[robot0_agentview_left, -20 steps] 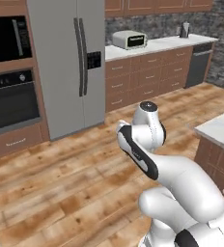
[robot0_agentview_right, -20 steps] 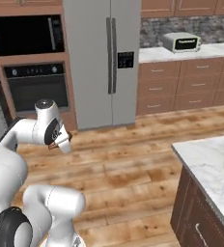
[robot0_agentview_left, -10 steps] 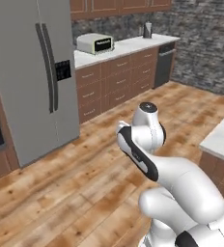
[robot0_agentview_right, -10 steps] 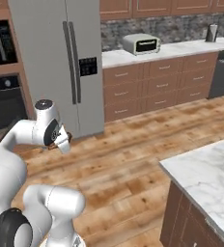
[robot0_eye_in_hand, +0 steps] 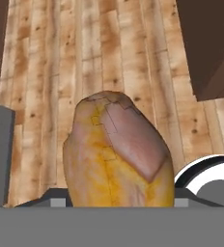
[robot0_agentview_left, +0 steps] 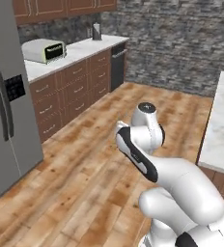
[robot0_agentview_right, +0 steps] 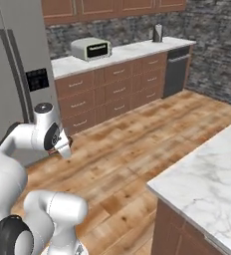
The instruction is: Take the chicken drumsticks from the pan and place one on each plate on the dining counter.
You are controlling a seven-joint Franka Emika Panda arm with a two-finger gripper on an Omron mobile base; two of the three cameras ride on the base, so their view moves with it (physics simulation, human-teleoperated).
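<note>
The claw (robot0_eye_in_hand: 119,205) is closed on a chicken drumstick (robot0_eye_in_hand: 118,154), which is held over the wooden floor (robot0_agentview_left: 85,164) while the arm is folded in. The dining worktop (robot0_agentview_right: 207,184) is seen near on the right. For a clean carry, the grip should be kept firm until a plate is reached.
</note>
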